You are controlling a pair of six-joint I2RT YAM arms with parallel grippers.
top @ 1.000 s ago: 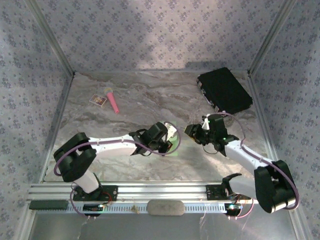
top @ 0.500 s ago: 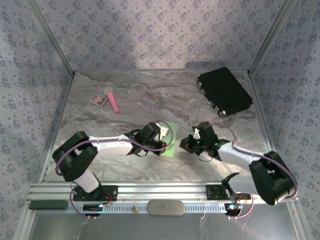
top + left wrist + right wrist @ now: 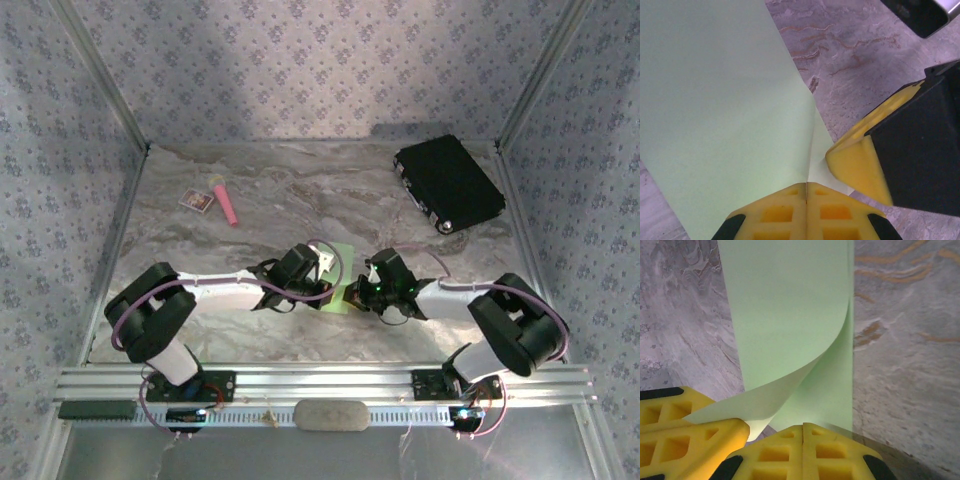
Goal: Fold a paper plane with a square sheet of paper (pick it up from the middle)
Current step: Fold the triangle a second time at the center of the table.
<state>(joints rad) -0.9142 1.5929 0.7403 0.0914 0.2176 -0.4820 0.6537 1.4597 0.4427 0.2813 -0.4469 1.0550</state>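
The square sheet of paper is lime-green and lies at the table's middle, between the two grippers. It spreads wide in the left wrist view, with one short crease running up from my fingertips. My left gripper is shut, pinching the sheet at that crease. In the right wrist view the sheet curls upward with one layer bowed over another. My right gripper is shut on its near edge. The two grippers nearly touch. The sheet has no paper plane shape.
A black case lies at the back right. A pink stick with a yellow tip and a small white card lie at the back left. Patterned walls close three sides, and a metal rail runs along the front.
My right gripper has swung left from the middle right to the sheet and shut on its edge. My left gripper shifted slightly left and stayed shut on the sheet.
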